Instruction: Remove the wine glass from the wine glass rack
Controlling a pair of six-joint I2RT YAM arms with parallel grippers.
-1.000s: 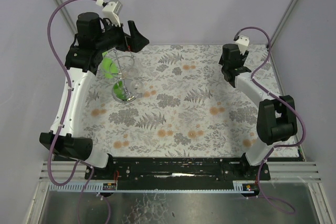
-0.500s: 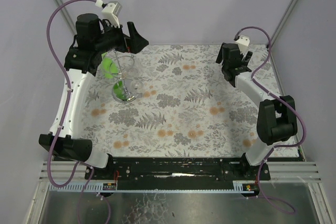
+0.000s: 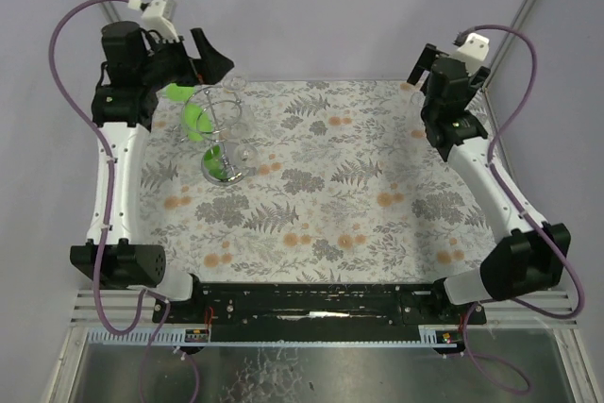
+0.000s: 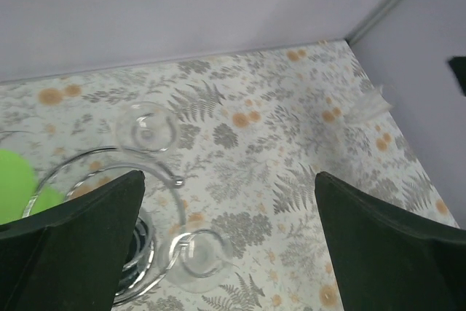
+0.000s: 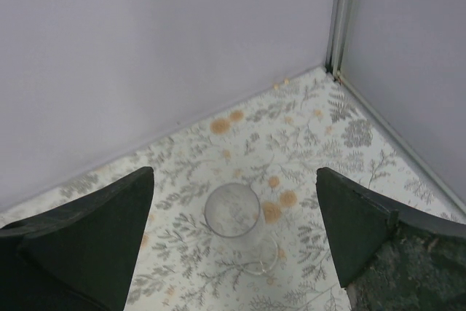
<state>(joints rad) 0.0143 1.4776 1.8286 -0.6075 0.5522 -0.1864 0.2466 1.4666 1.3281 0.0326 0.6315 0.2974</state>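
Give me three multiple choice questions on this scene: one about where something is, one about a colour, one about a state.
1. Where on the table is the wire rack?
A) far left
B) far right corner
C) middle of the near edge

2. What colour are the bright pieces at the rack?
A) red
B) green
C) blue

3. How is the right gripper?
A) shut on a glass
B) shut on the rack
C) open, holding nothing

Answers: 1 A, the top view shows it far left. 2 B, they are vivid green. 3 C, its fingers are spread wide with nothing between them.
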